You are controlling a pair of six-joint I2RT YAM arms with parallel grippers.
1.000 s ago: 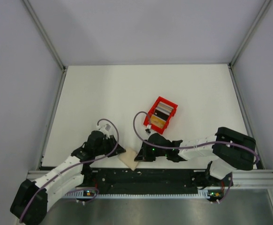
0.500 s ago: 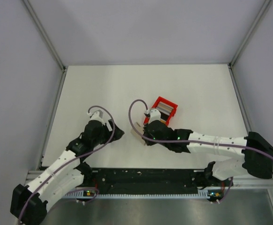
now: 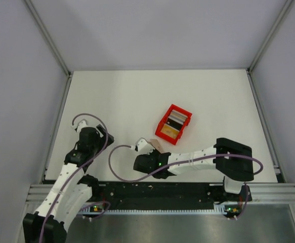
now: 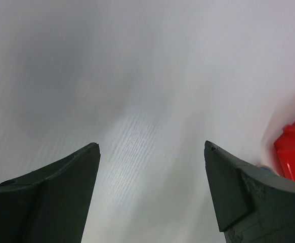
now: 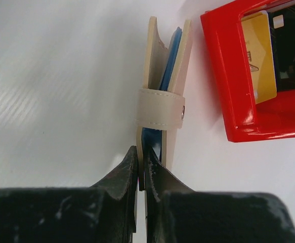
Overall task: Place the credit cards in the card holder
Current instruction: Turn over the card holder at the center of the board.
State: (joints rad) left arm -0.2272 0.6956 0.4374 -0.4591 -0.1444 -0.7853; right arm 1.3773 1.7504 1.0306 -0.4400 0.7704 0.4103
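White tabletop (image 3: 137, 91) runs wide to walls at the back and both sides. Mid-table, a red tray (image 5: 223, 76) holds credit cards (image 5: 261, 55), one gold, one black, the others light grey and tan. Just left of it, the right gripper (image 5: 141, 167) is clamped on the beige card holder (image 5: 160, 109), which stands on edge. The left gripper (image 4: 151, 147) hangs near the left edge, jaws wide apart, holding nothing.
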